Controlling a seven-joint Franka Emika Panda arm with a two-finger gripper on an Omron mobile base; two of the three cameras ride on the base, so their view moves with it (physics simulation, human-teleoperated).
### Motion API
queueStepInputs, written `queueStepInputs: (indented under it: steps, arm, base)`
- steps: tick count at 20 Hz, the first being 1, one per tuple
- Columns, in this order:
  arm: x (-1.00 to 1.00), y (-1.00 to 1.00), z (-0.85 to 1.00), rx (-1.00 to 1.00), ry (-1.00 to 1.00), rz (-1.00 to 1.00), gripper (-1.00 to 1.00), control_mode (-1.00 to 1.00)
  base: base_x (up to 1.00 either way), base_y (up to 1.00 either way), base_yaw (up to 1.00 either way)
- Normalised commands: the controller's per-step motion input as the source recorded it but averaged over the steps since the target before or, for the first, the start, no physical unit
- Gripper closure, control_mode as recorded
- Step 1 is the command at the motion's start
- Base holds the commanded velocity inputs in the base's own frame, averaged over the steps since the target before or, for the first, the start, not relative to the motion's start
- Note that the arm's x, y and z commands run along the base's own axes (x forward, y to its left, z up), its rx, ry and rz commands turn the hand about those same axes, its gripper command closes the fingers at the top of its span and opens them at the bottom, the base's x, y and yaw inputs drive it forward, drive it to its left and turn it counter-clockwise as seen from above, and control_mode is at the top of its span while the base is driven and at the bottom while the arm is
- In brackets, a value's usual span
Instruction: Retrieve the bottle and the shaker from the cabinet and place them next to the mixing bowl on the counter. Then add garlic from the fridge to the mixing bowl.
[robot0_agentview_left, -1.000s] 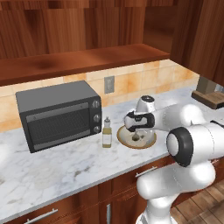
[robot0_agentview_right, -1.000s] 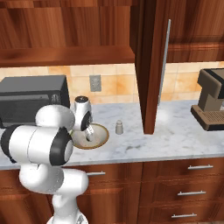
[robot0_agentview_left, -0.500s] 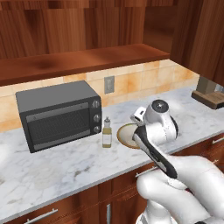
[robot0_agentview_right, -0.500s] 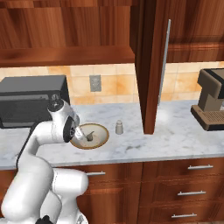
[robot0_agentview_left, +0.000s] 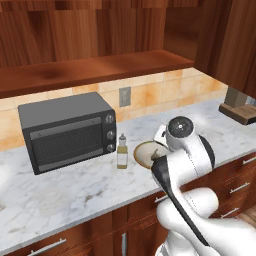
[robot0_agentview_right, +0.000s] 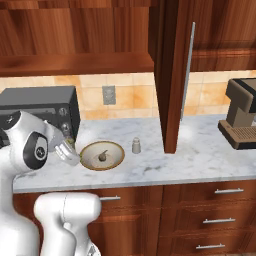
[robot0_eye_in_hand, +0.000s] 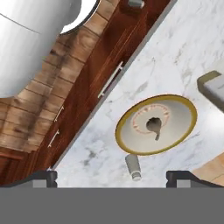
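With its jaws apart and empty, the gripper (robot0_eye_in_hand: 111, 176) is held beside the mixing bowl (robot0_eye_in_hand: 156, 124), where the garlic (robot0_eye_in_hand: 154, 126) lies.

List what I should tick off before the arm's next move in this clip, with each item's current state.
1. Bottle upright on the counter beside the mixing bowl: ok.
2. Shaker beside the mixing bowl, apart from it: ok.
3. Garlic in the mixing bowl: a small stemmed lump lies inside; probably ok.
4. Claw open and empty: ok.
5. Cabinet door shut: not ok, it stands open.
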Motion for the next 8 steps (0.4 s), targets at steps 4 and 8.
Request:
queueStepInputs:
  steps: [4, 8]
  arm:
    - [-0.93, 0.0, 0.98, -0.05, 0.2, 0.13, -1.0, -1.0]
    - [-0.98, -0.04, 0.51, 0.0, 0.07, 0.23, -1.0, -1.0]
  base:
    - [0.0, 0.0, 0.0]
    - [0.0, 0.0, 0.0]
